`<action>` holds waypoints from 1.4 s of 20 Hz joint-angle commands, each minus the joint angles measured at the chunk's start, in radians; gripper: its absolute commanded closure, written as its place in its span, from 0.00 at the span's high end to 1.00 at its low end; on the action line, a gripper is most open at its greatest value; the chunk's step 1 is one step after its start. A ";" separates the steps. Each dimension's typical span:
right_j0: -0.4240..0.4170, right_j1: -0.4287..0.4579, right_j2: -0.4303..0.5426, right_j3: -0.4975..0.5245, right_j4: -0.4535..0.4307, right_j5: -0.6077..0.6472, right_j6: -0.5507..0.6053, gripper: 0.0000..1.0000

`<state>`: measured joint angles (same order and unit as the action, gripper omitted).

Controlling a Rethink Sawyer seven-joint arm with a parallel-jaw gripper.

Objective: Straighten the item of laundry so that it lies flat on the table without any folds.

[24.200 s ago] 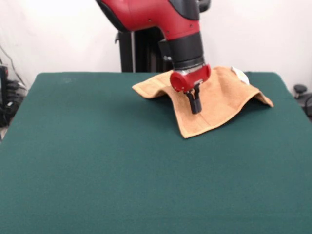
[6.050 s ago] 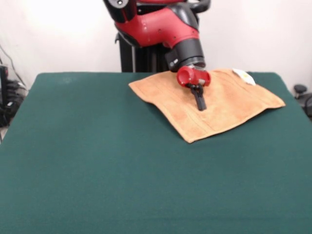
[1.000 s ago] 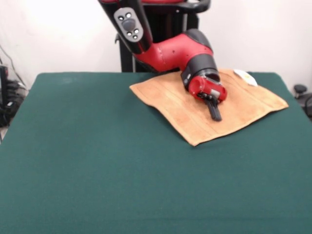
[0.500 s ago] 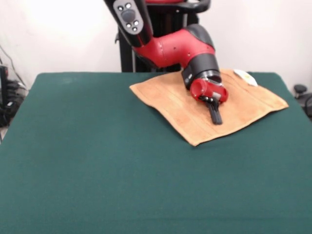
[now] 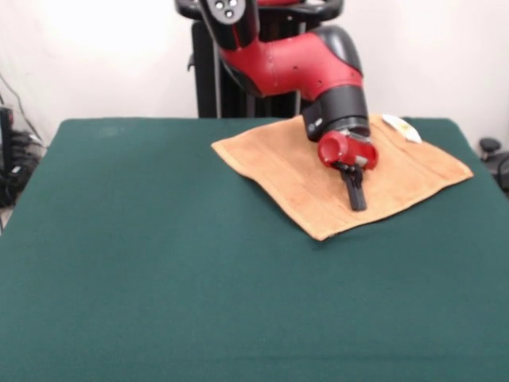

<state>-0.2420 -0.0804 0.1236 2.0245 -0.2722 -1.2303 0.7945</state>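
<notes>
One towel (image 5: 318,171) lies spread on the table (image 5: 159,278), well toward the far edge and nearer the far right corner than the left. It looks flat, set at an angle to the table's edges, one corner pointing at the near edge and another reaching close to the right edge. Border bands run along its sides. A small white tag (image 5: 400,126) sits at its far right side. The gripper (image 5: 358,195) stands over the right half of the towel, its black tips pointing down and a little toward the near edge, at or just above the cloth; I cannot tell whether they touch it. The fingers look pressed together, holding nothing. The red arm (image 5: 294,64) slants down from the far edge, covering part of the towel's far side.
</notes>
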 commanded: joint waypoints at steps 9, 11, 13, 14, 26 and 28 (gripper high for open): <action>0.059 0.020 -0.038 -0.294 0.455 0.775 0.082 0.00; 0.066 0.009 -0.046 -0.286 0.458 0.791 0.088 0.00; 0.072 -0.003 -0.055 -0.278 0.461 0.816 0.091 0.00; 0.074 -0.012 -0.061 -0.273 0.459 0.831 0.095 0.00; -0.022 -0.100 -0.031 -0.206 0.247 0.986 0.136 0.00; -0.020 -0.108 -0.038 -0.211 0.251 1.005 0.141 0.00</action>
<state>-0.1985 -0.3389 0.1320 2.0357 -0.1742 -0.6194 0.7945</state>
